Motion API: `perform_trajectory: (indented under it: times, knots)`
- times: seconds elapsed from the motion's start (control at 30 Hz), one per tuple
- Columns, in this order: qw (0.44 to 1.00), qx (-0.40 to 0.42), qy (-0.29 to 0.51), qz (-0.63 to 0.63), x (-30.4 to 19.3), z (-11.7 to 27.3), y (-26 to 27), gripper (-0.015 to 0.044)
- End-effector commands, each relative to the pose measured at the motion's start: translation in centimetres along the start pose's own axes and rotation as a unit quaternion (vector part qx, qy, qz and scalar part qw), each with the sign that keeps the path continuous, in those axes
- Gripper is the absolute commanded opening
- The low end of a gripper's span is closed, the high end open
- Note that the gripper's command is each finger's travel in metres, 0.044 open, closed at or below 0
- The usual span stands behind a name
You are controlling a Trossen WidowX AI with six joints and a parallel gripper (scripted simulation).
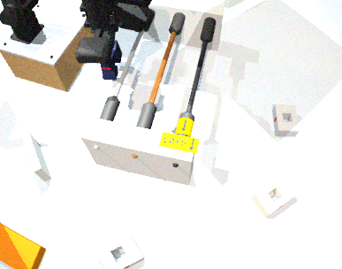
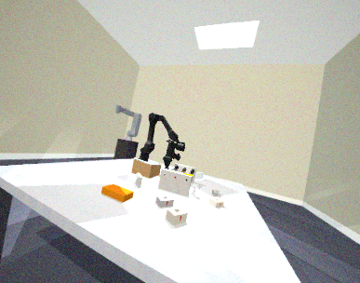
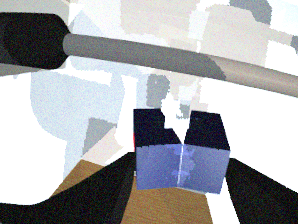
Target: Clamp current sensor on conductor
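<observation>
The dark blue split-core sensor [image 1: 110,73] [image 3: 159,167] stands upright beside the pale conductor [image 1: 128,66] [image 3: 145,56], on the arm-base side. In the wrist view its two halves meet low down and a notch gapes between them at the far side. My gripper [image 3: 180,162] is shut on the sensor, one finger against each outer side. A red mark shows on the sensor; its arrow cannot be read. The black conductor [image 1: 196,84] carries the yellow LOAD marker [image 1: 179,147] at its near end, with arrows toward the near side. The orange conductor [image 1: 162,66] runs between them.
The conductors span a pale block-ended stand [image 1: 142,165] [image 2: 175,183]. The brown arm base [image 1: 41,71] [image 2: 145,168] is beside it. Several small blocks with square holes, one pale block [image 1: 272,208] among them, lie around. An orange block [image 1: 19,248] [image 2: 117,193] and a thin pale piece [image 1: 38,157] lie left.
</observation>
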State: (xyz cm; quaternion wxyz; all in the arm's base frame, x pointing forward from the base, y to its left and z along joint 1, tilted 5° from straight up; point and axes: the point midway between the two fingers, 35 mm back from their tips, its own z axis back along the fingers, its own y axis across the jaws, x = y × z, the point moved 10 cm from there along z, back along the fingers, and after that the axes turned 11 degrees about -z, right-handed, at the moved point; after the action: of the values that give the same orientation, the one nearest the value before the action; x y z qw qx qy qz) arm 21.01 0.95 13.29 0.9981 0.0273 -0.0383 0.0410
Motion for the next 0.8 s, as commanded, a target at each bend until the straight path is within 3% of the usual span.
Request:
perform_trajectory:
  times: [0.0,0.37,0.77]
  knots:
    - [1.0,-0.001,-0.008,0.003,0.3,2.4,0.0,0.0]
    - [1.0,-0.002,-0.005,0.001,-0.7,9.1,0.1,0.0]
    - [0.995,-0.003,-0.006,0.097,1.8,10.3,0.1,0.0]
